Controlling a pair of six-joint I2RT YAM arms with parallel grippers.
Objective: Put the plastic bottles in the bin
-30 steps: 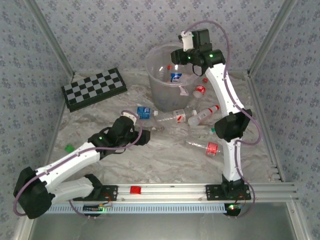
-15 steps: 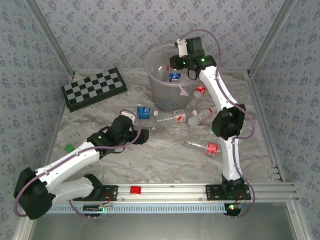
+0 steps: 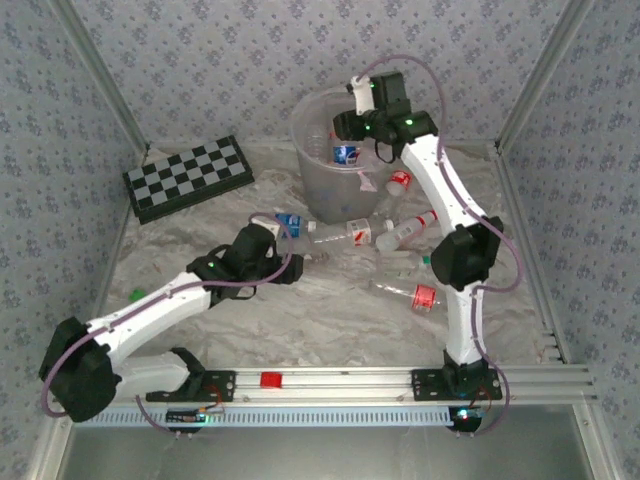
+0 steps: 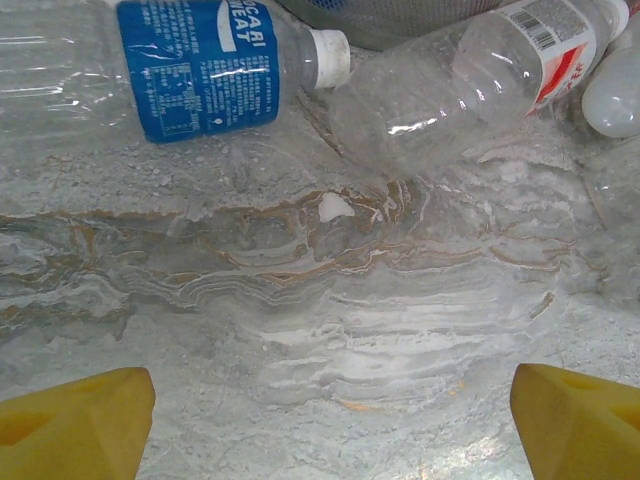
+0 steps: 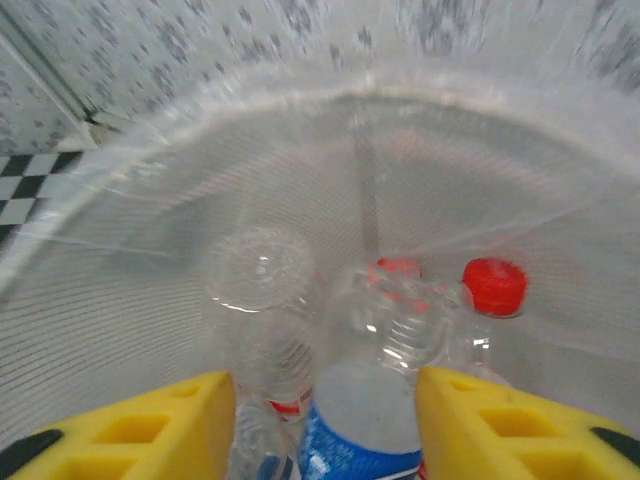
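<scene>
1. The tall, round, tapered bin of whitish translucent plastic [image 3: 322, 195] stands at the far middle of the bench [image 3: 330, 320]. The bench is covered with a creased sheet in a grey marble pattern.
2. The right tool [image 5: 325, 420] hangs over the bin's mouth with its blocky yellow fingers [image 5: 150, 430] spread. A clear plastic bottle with a blue label [image 5: 362, 440] sits between them, its ribbed shoulder pointing down into the bin. A gap shows between it and one finger, so it is not pinched.
3. Deeper inside the bin lie more clear bottles. A round dimpled base [image 5: 262, 268] faces up, and a red screw cap [image 5: 495, 285] shows against the finely ribbed wall.
4. The left tool [image 4: 330, 420] hovers low over the bench just in front of the bin, its yellow fingertips spread wide with nothing between them.
5. At the foot of the bin lie a clear bottle with a blue label and white cap [image 4: 190, 65] and a crumpled clear bottle with a red-and-white label [image 4: 470, 70], nearly touching end to end.
6. On the right arm's side of the bin, a red-labelled bottle [image 3: 399, 182] lies close to its base. Another red-labelled one [image 3: 422, 296] lies nearer the arms, well apart from the bin.
7. A flat black-and-white chequered board [image 3: 185, 177] lies on the left arm's side of the bin, well apart from it. A small green cap [image 3: 137, 295] sits nearer the arms.
</scene>
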